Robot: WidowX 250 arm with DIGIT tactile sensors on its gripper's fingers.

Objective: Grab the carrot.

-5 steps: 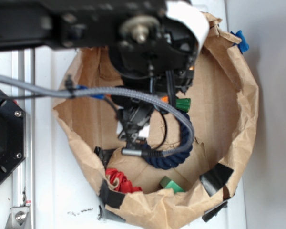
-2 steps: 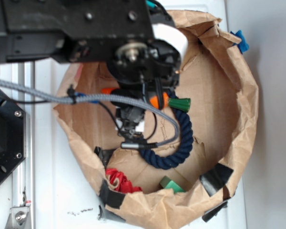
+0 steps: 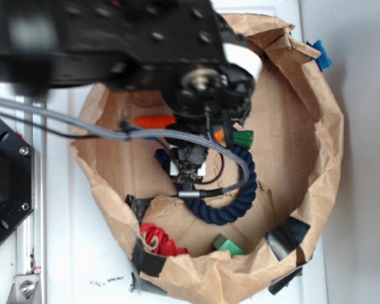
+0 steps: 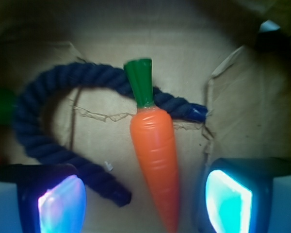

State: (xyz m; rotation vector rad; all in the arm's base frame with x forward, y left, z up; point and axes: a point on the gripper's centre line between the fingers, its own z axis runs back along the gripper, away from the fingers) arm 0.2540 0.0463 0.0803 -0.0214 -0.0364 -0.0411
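Observation:
In the wrist view the carrot [image 4: 155, 150] lies on the brown paper floor, its green stem [image 4: 141, 82] pointing away from me and resting on the navy rope [image 4: 43, 102]. My gripper [image 4: 144, 204] is open. The carrot's tapered tip sits between the lit fingertips [image 4: 58, 204], closer to the right one and touching neither. In the exterior view the arm [image 3: 114, 44] hides most of the carrot [image 3: 155, 120]. Only an orange stretch and the green stem [image 3: 242, 137] show. One finger shows below the wrist.
Everything sits inside a crumpled brown paper bag [image 3: 329, 145] with raised walls, patched with black tape [image 3: 287, 234]. The rope [image 3: 231, 206] curls across its floor. A red fabric wad [image 3: 157, 239] and a green block [image 3: 227, 245] lie at the near wall. A grey cable [image 3: 82, 123] crosses the left side.
The arm has shifted over the bag, first left, then back right. An orange stretch of the carrot now shows to the left of the wrist. Nothing has been taken hold of.

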